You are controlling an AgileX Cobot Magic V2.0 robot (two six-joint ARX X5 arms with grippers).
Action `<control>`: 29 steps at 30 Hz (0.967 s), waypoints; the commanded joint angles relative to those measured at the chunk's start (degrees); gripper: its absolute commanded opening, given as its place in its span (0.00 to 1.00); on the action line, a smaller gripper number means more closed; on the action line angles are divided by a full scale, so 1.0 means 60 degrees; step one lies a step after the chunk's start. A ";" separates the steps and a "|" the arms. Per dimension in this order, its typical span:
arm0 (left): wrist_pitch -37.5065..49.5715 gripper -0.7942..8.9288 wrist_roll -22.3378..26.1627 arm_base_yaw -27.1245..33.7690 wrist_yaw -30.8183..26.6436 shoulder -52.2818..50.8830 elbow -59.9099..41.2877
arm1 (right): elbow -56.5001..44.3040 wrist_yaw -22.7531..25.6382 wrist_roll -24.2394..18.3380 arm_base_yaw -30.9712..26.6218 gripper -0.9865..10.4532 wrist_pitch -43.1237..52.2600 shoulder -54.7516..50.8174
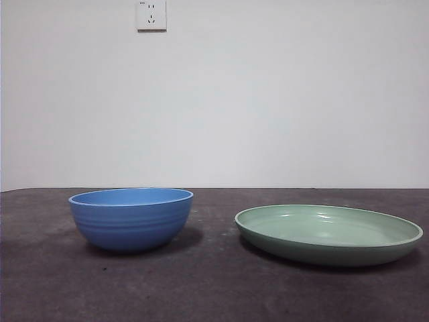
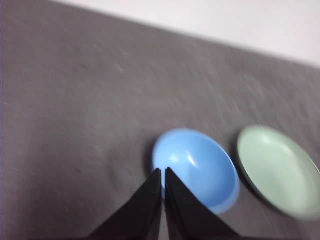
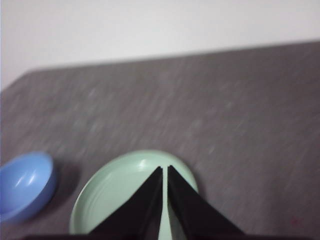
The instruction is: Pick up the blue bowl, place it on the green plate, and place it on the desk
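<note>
The blue bowl (image 1: 131,218) stands upright and empty on the desk (image 1: 214,288), left of centre. To its right lies the green plate (image 1: 328,234), also empty and apart from the bowl. Neither arm shows in the front view. From high above, the left wrist view shows my left gripper (image 2: 163,171) shut, with the blue bowl (image 2: 197,169) and the green plate (image 2: 280,170) far below it. My right gripper (image 3: 164,170) is shut too, hanging high over the green plate (image 3: 117,192), and the blue bowl (image 3: 25,185) sits off to one side of it.
A white wall rises behind the desk's far edge, with a power socket (image 1: 151,15) high on it. Bare dark desk surface surrounds both dishes.
</note>
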 commanded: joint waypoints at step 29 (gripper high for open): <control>-0.2022 0.45 0.2120 -0.0725 0.2291 0.2954 0.1898 | 0.2004 -0.2237 -0.2248 0.0780 0.45 -0.3807 0.3024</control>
